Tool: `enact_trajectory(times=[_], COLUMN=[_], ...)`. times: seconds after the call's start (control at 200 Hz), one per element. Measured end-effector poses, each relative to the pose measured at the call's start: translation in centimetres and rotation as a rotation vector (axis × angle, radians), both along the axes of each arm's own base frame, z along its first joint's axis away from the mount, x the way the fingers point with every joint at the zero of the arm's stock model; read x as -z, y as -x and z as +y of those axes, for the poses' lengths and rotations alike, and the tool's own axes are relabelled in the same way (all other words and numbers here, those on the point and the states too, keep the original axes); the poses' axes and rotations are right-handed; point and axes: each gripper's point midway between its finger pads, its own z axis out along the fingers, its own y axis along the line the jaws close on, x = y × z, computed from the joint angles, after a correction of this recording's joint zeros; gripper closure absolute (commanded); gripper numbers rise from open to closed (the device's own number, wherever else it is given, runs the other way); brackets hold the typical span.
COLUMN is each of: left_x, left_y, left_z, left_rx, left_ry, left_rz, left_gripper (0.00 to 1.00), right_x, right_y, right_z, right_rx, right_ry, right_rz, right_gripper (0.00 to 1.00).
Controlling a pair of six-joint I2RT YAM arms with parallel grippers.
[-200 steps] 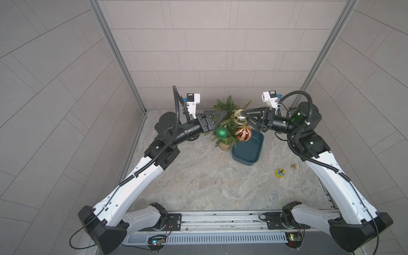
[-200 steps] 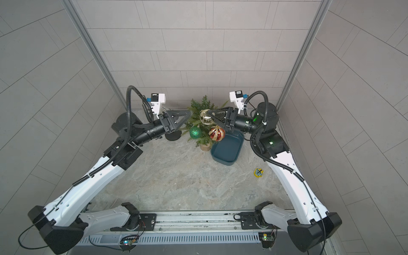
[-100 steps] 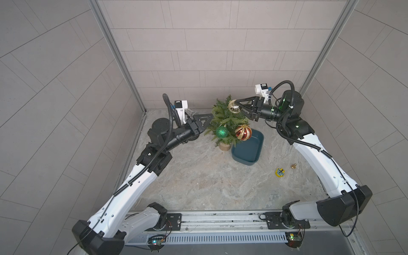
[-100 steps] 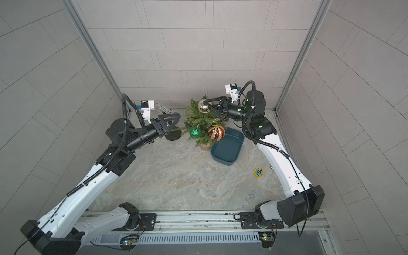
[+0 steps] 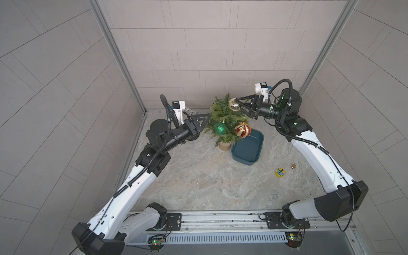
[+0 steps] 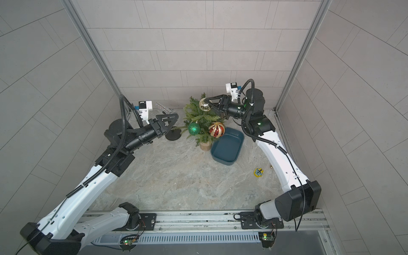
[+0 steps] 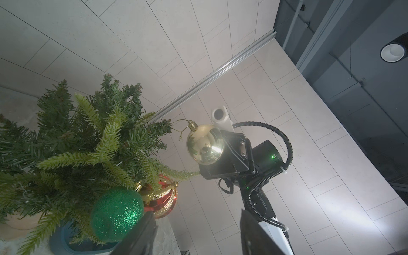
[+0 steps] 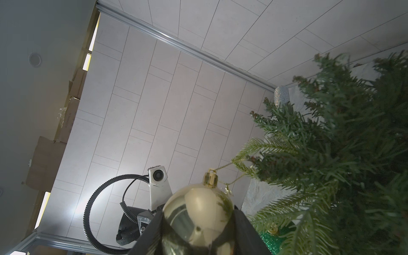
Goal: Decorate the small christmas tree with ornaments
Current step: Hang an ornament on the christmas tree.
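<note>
Holding the gold ornament (image 5: 233,104) between its jaws, your right gripper (image 5: 237,105) sits just right of the small christmas tree (image 5: 223,119) crown, upper centre of a top view. The ornament's loop (image 8: 223,166) reaches left to a branch tip. Your left gripper (image 5: 207,121) gapes empty, left of the tree.

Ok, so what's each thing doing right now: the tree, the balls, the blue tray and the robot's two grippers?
Tree: upright in its pot.
Gold ball: held in the right gripper beside the treetop.
Green ball: hanging on the tree.
Red ball: hanging on the tree.
Tray: empty.
Left gripper: open, empty.
Right gripper: shut on the gold ball.
</note>
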Motion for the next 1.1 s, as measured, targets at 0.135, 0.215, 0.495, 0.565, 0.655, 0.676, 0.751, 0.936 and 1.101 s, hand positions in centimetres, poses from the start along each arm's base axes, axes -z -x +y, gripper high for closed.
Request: enact_trajectory(times=[0.135, 0.215, 0.495, 0.565, 0.655, 0.676, 0.751, 0.936, 1.101], left_x=[0.1, 0.1, 0.1, 0.3, 0.6, 0.6, 0.7, 0.6, 0.7], left_y=[0.0, 0.0, -0.2, -0.3, -0.4, -0.4, -0.4, -0.4, -0.4], left_z=[-0.1, -0.1, -0.2, -0.2, -0.3, -0.3, -0.3, -0.3, -0.4], left_rx=[0.004, 0.005, 0.006, 0.008, 0.01, 0.01, 0.011, 0.011, 0.011], left_ry=[0.001, 0.002, 0.011, 0.014, 0.017, 0.017, 0.019, 0.023, 0.026], left_rz=[0.001, 0.003, 0.002, 0.007, 0.019, 0.02, 0.023, 0.02, 0.019], left_gripper=[0.35, 0.35, 0.36, 0.36, 0.36, 0.36, 0.36, 0.36, 0.36], right_x=[0.3, 0.5, -1.8, -2.6, -3.3, -3.4, -3.3, -2.8, -2.9], right_y=[-0.2, -0.5, 1.0, 1.8, 2.6, 2.7, 2.8, 2.0, 1.0], right_z=[-0.2, -0.6, -2.7, -3.1, -3.3, -3.3, -3.3, -3.2, -2.3], right_rx=[0.006, 0.014, 0.048, 0.05, 0.047, 0.047, 0.045, 0.044, 0.027], right_ry=[0.0, -0.006, -0.036, -0.044, -0.053, -0.054, -0.057, -0.058, -0.06], right_rz=[0.006, 0.014, -0.031, -0.056, -0.076, -0.079, -0.078, -0.053, -0.043], right_gripper=[0.51, 0.51, 0.5, 0.49, 0.49, 0.49, 0.49, 0.49, 0.49])
